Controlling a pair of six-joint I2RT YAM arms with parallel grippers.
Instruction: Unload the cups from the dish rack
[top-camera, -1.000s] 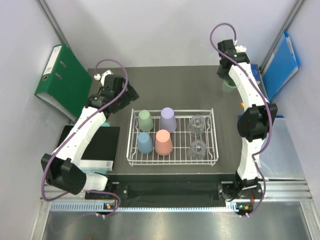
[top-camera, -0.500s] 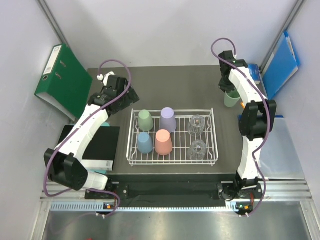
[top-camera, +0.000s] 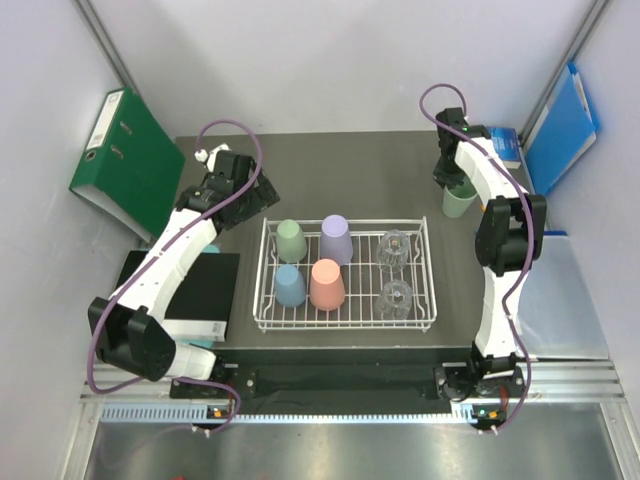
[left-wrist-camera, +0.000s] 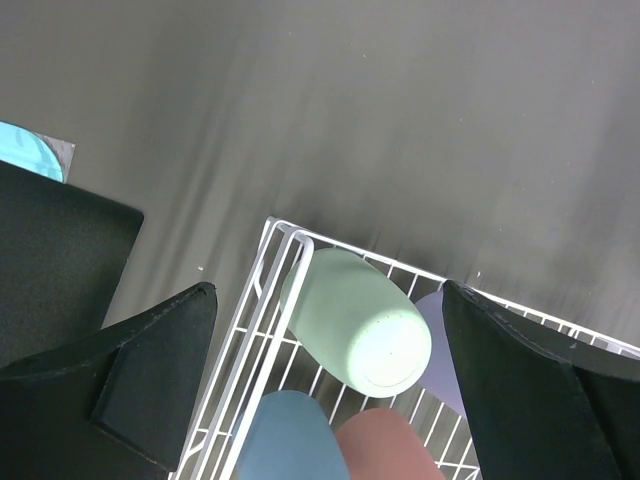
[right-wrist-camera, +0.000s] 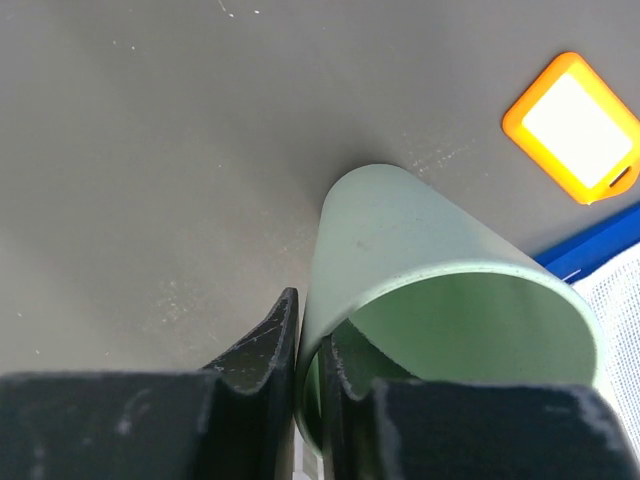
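Right gripper (right-wrist-camera: 308, 335) grasps green cup (right-wrist-camera: 400, 240) rim near table's (right-wrist-camera: 150, 150) far right corner. Left gripper (left-wrist-camera: 328, 300) open above dish rack's (left-wrist-camera: 256, 262) far left corner

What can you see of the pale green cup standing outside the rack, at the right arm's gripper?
The pale green cup is a small tapered tumbler of matte, opaque plastic, faintly scuffed. It stands mouth up and empty, its narrower base seemingly on the dark table, at the far right and apart from the dish rack. The right gripper pinches its wall at the rim, one finger inside and one outside. Nothing else touches it.
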